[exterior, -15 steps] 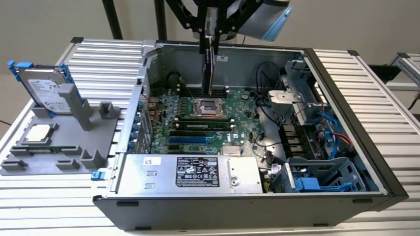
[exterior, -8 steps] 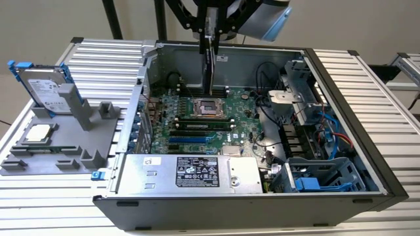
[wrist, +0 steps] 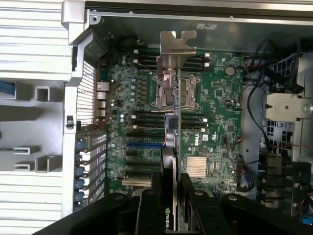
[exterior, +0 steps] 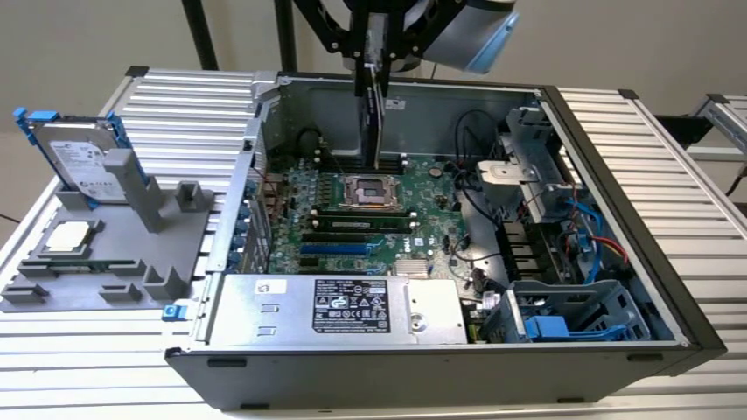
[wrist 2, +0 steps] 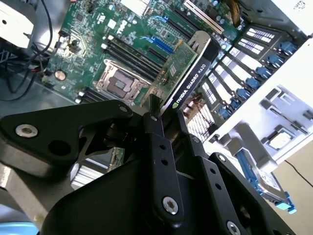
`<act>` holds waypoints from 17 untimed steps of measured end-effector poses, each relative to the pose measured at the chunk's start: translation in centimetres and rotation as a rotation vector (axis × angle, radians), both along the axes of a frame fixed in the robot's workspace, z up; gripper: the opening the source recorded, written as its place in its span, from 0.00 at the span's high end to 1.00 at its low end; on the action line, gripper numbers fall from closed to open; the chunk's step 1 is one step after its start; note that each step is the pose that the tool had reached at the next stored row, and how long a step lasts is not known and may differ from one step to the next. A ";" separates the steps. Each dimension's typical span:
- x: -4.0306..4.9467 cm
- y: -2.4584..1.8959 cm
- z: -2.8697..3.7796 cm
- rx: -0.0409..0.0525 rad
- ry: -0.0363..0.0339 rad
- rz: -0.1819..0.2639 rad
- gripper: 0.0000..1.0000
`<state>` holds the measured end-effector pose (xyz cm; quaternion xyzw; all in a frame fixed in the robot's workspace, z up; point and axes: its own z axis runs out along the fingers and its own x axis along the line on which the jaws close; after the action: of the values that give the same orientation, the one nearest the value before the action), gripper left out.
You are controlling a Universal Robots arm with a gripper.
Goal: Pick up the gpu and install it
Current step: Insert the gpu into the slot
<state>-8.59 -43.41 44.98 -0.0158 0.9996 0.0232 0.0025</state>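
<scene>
The gripper (exterior: 373, 72), closed on the gpu (exterior: 377, 136), holds it on edge over the motherboard (exterior: 338, 229) in the exterior view's upper middle: pickup looks done, installing remains.

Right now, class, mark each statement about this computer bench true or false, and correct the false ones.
1. The gripper is shut on the gpu. True.
2. The gpu sits pushed into a slot. False: the gripper holds it on edge over the motherboard, not in any slot.
3. The hard drive stands on the gray holder, at the exterior view's left of the case. True.
4. The CPU chip lies inside the case. False: it lies on the gray holder, outside the case.
</scene>
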 end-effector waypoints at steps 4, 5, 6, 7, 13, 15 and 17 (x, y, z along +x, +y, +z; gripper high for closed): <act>0.00 0.00 0.00 0.0000 0.0000 0.014 1.00; 0.00 0.00 0.00 0.0000 0.0000 0.017 1.00; 0.00 0.00 0.00 0.0000 0.0000 0.021 1.00; 0.00 0.00 0.00 0.0000 0.0000 0.024 1.00; 0.00 0.00 0.00 0.0000 0.0000 0.042 1.00; 0.00 0.00 0.00 0.0000 0.0000 0.048 1.00; 0.00 0.00 0.00 0.0000 0.0000 0.054 1.00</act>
<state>-8.59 -43.41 44.98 -0.0425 0.9988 0.0232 0.0019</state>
